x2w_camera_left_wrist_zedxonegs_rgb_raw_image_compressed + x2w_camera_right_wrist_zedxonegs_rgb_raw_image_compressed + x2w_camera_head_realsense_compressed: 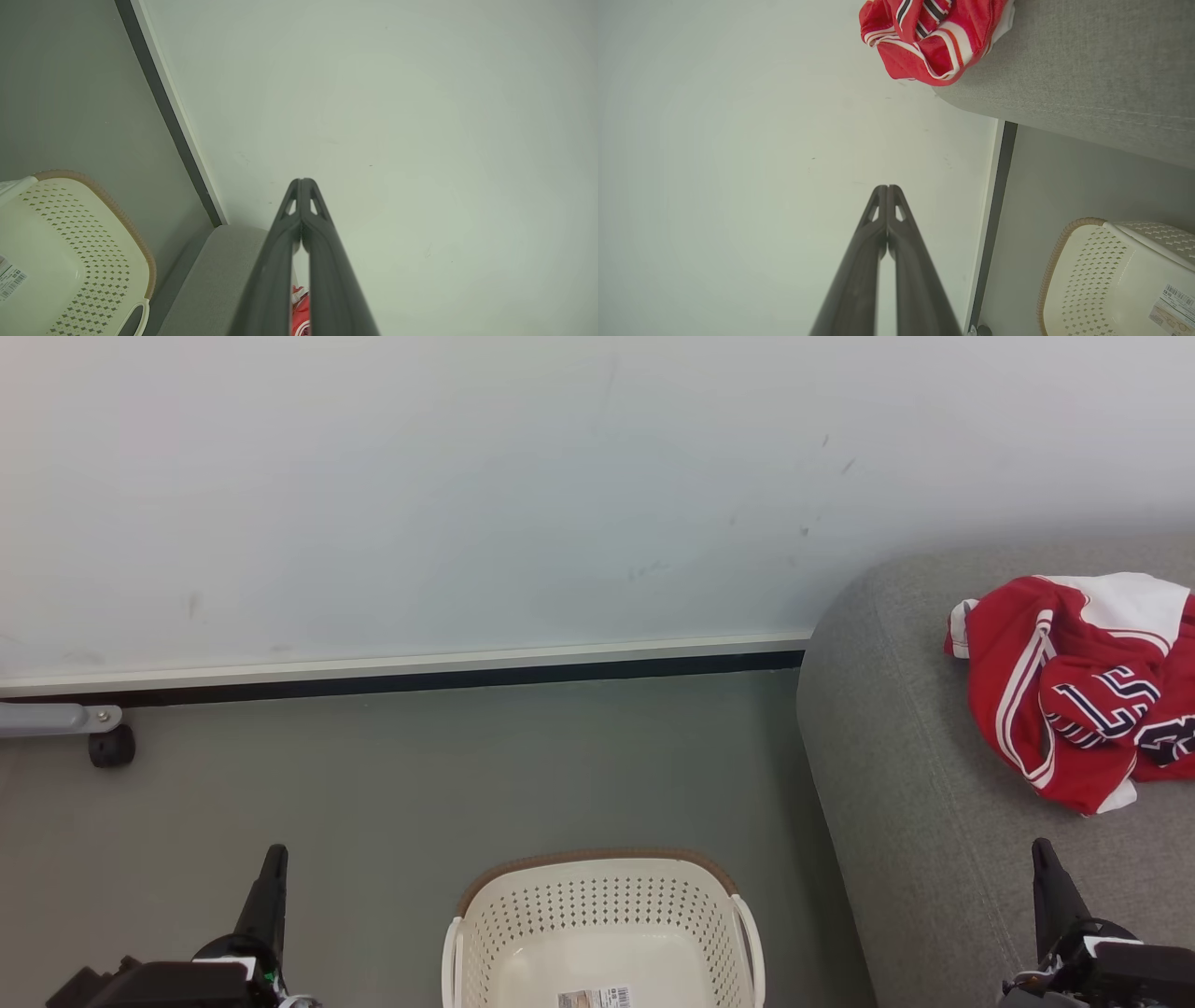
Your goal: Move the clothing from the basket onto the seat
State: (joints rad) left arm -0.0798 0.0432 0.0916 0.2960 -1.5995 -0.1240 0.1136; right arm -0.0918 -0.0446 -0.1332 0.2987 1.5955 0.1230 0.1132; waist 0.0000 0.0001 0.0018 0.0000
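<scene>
The red clothing (1074, 686) with white stripes and navy numbers lies bunched on the grey seat (896, 784) at the right; it also appears as clothing (931, 39) on the seat (1087, 70). The cream basket (602, 933) stands on the floor at bottom centre, with just a label on its bottom. My left gripper (274, 855) is shut at the lower left, over the floor beside the basket (70, 261). My right gripper (1042, 849) is shut at the lower right, over the seat's front part, holding nothing. Fingertips meet in both wrist views, left gripper (302, 181), right gripper (887, 187).
A pale wall (467, 495) with a white and black baseboard (401, 674) runs behind. A grey leg with a black caster (110, 747) sits at the far left on the grey floor (420, 775), which lies open between basket and wall.
</scene>
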